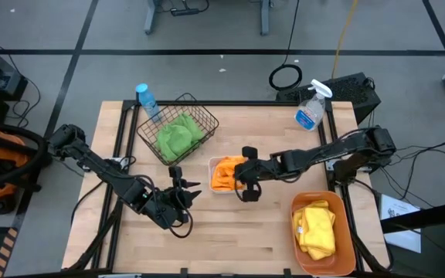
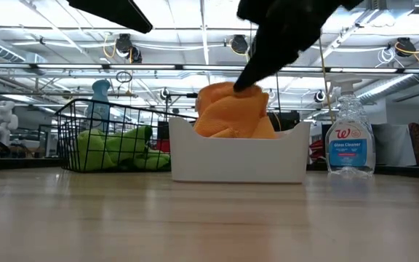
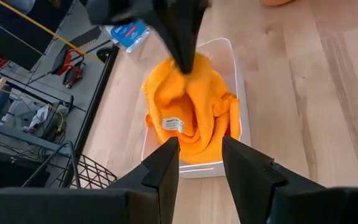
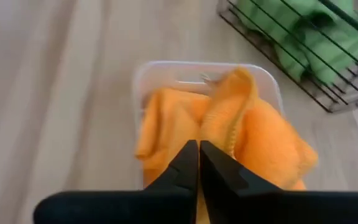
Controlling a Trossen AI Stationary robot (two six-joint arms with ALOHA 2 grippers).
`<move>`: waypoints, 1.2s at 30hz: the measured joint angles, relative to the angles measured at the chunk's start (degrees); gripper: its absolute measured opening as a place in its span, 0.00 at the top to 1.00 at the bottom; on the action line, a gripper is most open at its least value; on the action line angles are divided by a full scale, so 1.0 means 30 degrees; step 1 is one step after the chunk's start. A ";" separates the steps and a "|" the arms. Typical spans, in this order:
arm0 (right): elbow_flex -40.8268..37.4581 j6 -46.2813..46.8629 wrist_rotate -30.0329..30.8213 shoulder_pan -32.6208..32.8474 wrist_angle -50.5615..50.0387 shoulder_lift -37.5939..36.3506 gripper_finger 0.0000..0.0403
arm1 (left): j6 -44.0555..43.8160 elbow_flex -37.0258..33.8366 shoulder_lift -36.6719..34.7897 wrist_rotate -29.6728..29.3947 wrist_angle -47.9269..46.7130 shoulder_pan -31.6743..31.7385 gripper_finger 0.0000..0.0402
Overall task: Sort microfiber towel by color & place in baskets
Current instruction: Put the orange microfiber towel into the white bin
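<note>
High view: right gripper [image 1: 247, 185] sits over the white tray [image 1: 213, 190], fingers pressed together on the orange towels [image 1: 224, 173] heaped inside. Left gripper [image 1: 185, 188] waits just beside the tray, fingers spread. Green towels [image 1: 178, 134] fill the wire basket [image 1: 204, 116], yellow towels [image 1: 317, 227] the orange tub [image 1: 345, 241].

I count 3 containers on my table: 1 black wire basket [image 1: 178, 128], 1 white tray [image 1: 216, 188] and 1 orange tub [image 1: 347, 238]. Towels lie in 3 colour groups, green [image 1: 178, 135], orange [image 1: 224, 173] and yellow [image 1: 317, 227]; folds hide how many each holds. There are 2 bottles, 1 clear spray bottle [image 1: 310, 108] and 1 blue-capped bottle [image 1: 147, 100].
</note>
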 joint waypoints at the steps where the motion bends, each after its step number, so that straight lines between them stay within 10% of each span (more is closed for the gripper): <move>1: -0.0129 0.0149 0.0019 -0.0203 0.0221 0.0203 0.97 | 0.0000 0.0000 0.0000 0.0006 0.0036 -0.0037 0.68; 20: -0.0862 0.1176 -0.0520 -0.1975 0.1177 0.4324 0.99 | 0.0357 0.0000 0.0000 0.0021 0.0286 -0.0086 0.68; 36: -0.0645 0.0992 -0.1103 -0.1849 0.1171 0.1825 0.99 | 0.0044 0.0000 0.0000 0.0232 0.0261 -0.0705 0.68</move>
